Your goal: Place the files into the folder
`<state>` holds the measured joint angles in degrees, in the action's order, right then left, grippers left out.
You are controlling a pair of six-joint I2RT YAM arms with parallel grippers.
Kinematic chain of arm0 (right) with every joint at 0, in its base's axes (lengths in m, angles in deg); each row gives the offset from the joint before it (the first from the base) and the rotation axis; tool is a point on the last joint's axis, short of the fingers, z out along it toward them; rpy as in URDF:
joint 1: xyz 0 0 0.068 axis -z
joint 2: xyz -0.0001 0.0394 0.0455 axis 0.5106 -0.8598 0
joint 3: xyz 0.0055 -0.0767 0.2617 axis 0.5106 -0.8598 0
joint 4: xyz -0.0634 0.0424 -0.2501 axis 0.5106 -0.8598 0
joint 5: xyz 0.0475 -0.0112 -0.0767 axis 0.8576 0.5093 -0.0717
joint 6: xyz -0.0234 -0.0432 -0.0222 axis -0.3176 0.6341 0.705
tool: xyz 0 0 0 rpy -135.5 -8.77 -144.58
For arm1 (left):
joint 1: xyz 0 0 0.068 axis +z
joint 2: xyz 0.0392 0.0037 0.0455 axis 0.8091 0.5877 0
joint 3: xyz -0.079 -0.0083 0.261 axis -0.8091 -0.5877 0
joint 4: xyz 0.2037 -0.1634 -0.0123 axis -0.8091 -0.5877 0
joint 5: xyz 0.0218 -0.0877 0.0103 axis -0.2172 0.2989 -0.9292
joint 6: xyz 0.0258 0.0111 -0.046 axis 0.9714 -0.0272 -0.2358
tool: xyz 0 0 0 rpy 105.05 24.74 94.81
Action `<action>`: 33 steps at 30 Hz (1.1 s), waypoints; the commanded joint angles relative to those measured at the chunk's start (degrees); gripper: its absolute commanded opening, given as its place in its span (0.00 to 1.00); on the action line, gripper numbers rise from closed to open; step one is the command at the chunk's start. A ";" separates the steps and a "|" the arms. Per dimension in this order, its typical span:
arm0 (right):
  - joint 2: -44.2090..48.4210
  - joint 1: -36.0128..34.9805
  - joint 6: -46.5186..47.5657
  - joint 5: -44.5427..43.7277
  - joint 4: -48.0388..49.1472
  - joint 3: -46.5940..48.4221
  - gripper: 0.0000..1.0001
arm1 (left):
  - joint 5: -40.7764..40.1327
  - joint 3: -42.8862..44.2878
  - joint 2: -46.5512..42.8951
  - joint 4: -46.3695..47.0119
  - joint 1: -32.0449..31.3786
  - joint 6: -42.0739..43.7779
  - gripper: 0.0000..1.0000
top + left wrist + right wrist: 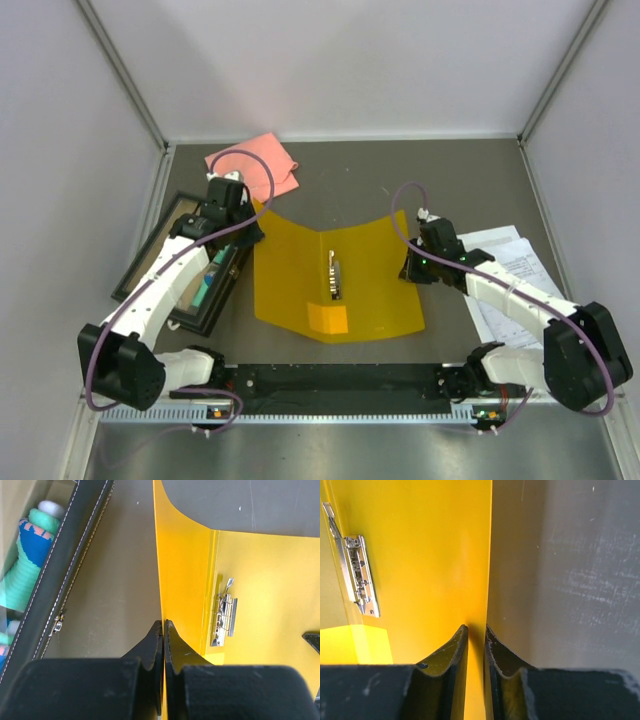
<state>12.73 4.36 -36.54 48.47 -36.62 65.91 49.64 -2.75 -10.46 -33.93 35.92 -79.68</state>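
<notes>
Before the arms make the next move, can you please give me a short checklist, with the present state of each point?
1. Folder lies open, inside up: ok.
2. Left gripper shut on the folder's left edge: ok.
3. Right gripper shut on its right edge: ok.
4. Metal clip free of paper: ok.
5. Files inside the folder: not ok, they lie on the table to its right.
6. Clip open enough for sheets: cannot tell.

Pale grey walls (350, 60) around a dark grey table (450, 170), slim metal posts (125, 70) at the corners, soft even light.
</notes>
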 commanded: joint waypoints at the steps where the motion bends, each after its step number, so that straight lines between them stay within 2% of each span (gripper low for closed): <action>1: -0.27 0.86 1.98 -0.98 0.59 2.73 0.16 | 2.82 0.69 -0.31 0.31 0.24 1.53 0.00; 6: 0.52 1.21 2.95 -1.16 -0.03 2.47 0.20 | 3.61 -0.63 -0.93 0.31 0.68 2.23 0.00; 10: 0.78 1.12 3.39 -1.25 -0.64 2.03 0.28 | 2.82 -0.63 -1.90 -1.18 0.86 3.11 0.00; 12: 1.13 1.21 3.83 -1.59 -1.69 2.12 0.31 | 2.12 -0.63 -3.03 -2.15 1.12 3.81 0.13; 15: 2.62 1.21 4.88 -3.26 -4.49 2.30 0.45 | 1.77 -0.28 -5.31 -3.38 1.12 5.57 0.43; 16: 3.24 1.12 5.49 -5.01 -5.38 2.38 0.55 | 1.94 -0.19 -5.94 -3.73 1.12 6.18 0.50; 17: 3.77 1.21 5.76 -5.63 -6.08 2.64 0.60 | 2.11 0.16 -6.46 -3.99 1.12 7.50 0.60; 21: 5.79 1.12 7.08 -8.27 -9.86 3.52 0.79 | 1.85 1.74 -8.22 -6.80 1.12 10.32 0.72; 24: 7.72 1.12 7.96 -10.03 -12.76 4.75 0.87 | 2.03 3.67 -8.75 -9.35 1.12 11.46 0.74; 30: 11.42 0.51 7.87 -6.97 -16.11 9.76 0.90 | 6.68 13.16 -12.00 -11.73 1.12 10.59 0.75; 31: 11.24 0.16 7.35 -5.74 -15.76 10.81 0.90 | 8.69 15.52 -12.09 -11.30 1.12 9.11 0.76; 33: 9.93 -1.50 6.30 -2.23 -13.57 11.52 0.88 | 18.42 16.25 -12.62 -6.57 1.12 6.99 0.75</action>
<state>22.78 4.77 -29.54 41.30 -52.07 73.14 55.65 8.12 -19.93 -45.87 36.73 -70.10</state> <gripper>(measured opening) 0.899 0.754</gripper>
